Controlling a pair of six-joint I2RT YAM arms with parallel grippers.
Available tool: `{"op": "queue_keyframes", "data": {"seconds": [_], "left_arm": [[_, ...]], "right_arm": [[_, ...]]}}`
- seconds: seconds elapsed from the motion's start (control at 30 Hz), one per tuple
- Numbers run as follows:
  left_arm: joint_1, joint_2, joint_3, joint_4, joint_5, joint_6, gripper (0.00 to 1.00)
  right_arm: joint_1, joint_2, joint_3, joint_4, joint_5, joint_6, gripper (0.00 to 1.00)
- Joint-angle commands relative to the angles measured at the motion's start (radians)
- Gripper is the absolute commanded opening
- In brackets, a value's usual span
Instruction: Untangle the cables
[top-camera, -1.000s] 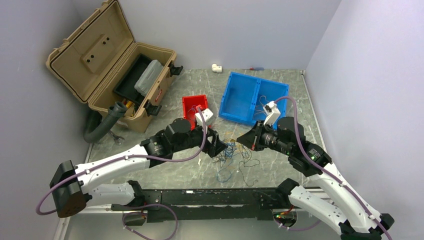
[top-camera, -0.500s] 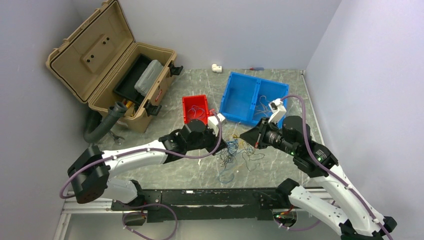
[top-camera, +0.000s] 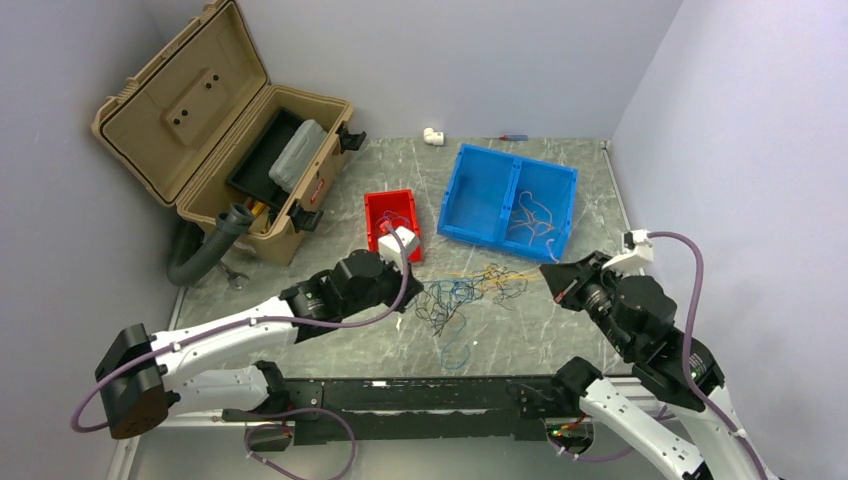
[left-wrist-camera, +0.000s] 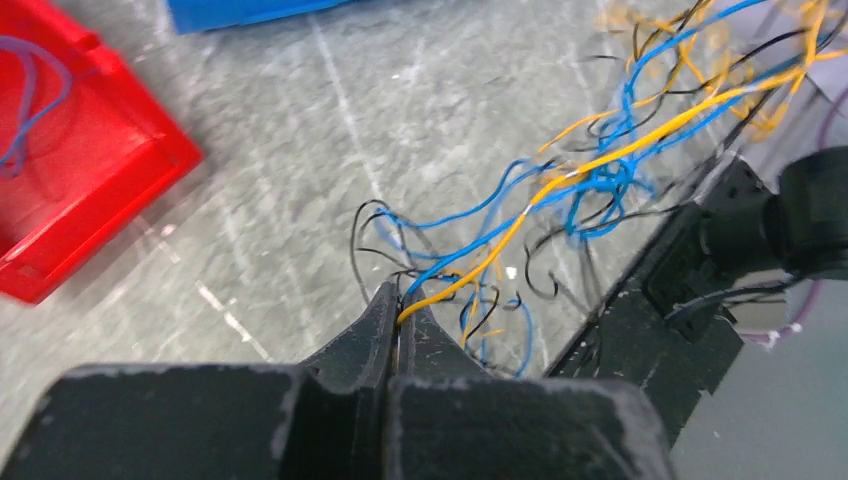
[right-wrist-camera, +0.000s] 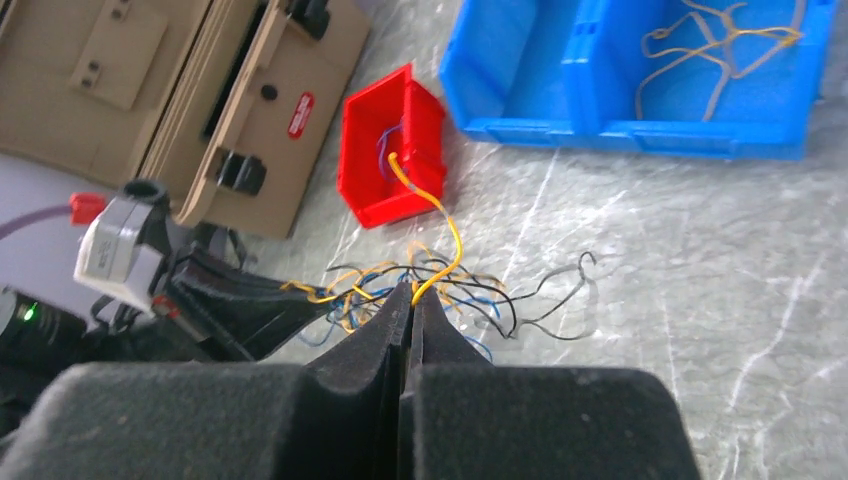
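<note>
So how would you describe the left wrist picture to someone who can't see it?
The left claw is shut on a yellow-orange cable and a blue one that lead into a tangle of blue, black and yellow cables on a grey marbled table. A red bin sits at the left edge.

On the desk (top-camera: 330, 200), the cables (top-camera: 455, 295) lie in a tangle just toward 5 o'clock from the middle, strung between two claws. The left claw (top-camera: 410, 297) is at the tangle's 9 o'clock edge and the right claw (top-camera: 549, 273) at its 3 o'clock, the left closed on two strands and the right on one. A small bin (top-camera: 371, 215) sits at 11 o'clock from the tangle, just behind the left claw, with a few strands in it. A divided bin (top-camera: 478, 200) sits at 1 o'clock, with more strands in its right compartment. An open toolbox (top-camera: 250, 170) fills the desk's 10 o'clock corner, a pipe elbow (top-camera: 210, 250) just beside its near end. A pipe fitting (top-camera: 432, 135) rests at the far edge, at 12 o'clock.
</note>
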Motion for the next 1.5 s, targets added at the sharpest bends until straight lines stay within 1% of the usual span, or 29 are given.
{"op": "queue_keyframes", "data": {"seconds": [0.0, 0.07, 0.13, 0.2, 0.3, 0.4, 0.6, 0.73, 0.87, 0.93, 1.07, 1.23, 1.3, 1.33, 1.37, 1.43, 1.47], "left_arm": [[0.011, -0.059, -0.005, -0.191, -0.205, -0.066, 0.0], [0.034, -0.075, -0.015, -0.271, -0.282, -0.157, 0.0], [0.084, -0.101, -0.054, -0.301, -0.263, -0.219, 0.0], [0.11, -0.142, -0.1, -0.302, -0.258, -0.245, 0.0], [0.112, -0.215, -0.137, -0.332, -0.301, -0.279, 0.0], [0.112, -0.285, -0.147, -0.358, -0.32, -0.269, 0.0], [0.113, -0.319, -0.11, -0.424, -0.333, -0.241, 0.0], [0.113, -0.329, -0.085, -0.491, -0.366, -0.259, 0.0], [0.113, -0.384, -0.09, -0.537, -0.422, -0.286, 0.0], [0.112, -0.415, -0.098, -0.528, -0.422, -0.278, 0.0], [0.112, -0.453, -0.108, -0.459, -0.347, -0.221, 0.0], [0.113, -0.433, -0.104, -0.345, -0.16, -0.111, 0.01], [0.112, -0.422, -0.096, -0.32, -0.11, -0.088, 0.04], [0.111, -0.417, -0.093, -0.311, -0.091, -0.08, 0.09], [0.111, -0.414, -0.091, -0.303, -0.073, -0.071, 0.19], [0.111, -0.413, -0.09, -0.283, -0.033, -0.052, 0.46], [0.111, -0.414, -0.093, -0.272, -0.015, -0.044, 0.55]], "right_arm": [[0.003, -0.027, 0.017, -0.069, 0.226, 0.073, 0.0], [0.003, -0.032, 0.04, -0.124, 0.307, 0.12, 0.0], [0.003, -0.045, 0.061, -0.168, 0.384, 0.146, 0.0], [0.004, -0.059, 0.095, -0.22, 0.465, 0.164, 0.0], [0.003, -0.092, 0.13, -0.264, 0.565, 0.182, 0.0], [0.003, -0.128, 0.138, -0.23, 0.6, 0.131, 0.0], [0.003, -0.132, 0.12, -0.177, 0.55, 0.084, 0.0], [0.003, -0.114, 0.118, -0.168, 0.522, 0.076, 0.0], [0.003, -0.119, 0.113, -0.165, 0.522, 0.073, 0.0], [0.003, -0.122, 0.107, -0.154, 0.511, 0.068, 0.0], [0.004, -0.107, 0.08, -0.099, 0.418, 0.014, 0.0], [0.002, -0.029, 0.059, -0.026, 0.244, -0.061, 0.0], [0.003, 0.002, 0.058, -0.011, 0.19, -0.079, 0.0], [0.003, 0.016, 0.059, -0.005, 0.171, -0.085, 0.0], [0.003, 0.025, 0.058, 0.003, 0.149, -0.094, 0.0], [0.003, 0.039, 0.058, 0.019, 0.112, -0.112, 0.0], [0.003, 0.042, 0.057, 0.029, 0.093, -0.12, 0.0]]}}
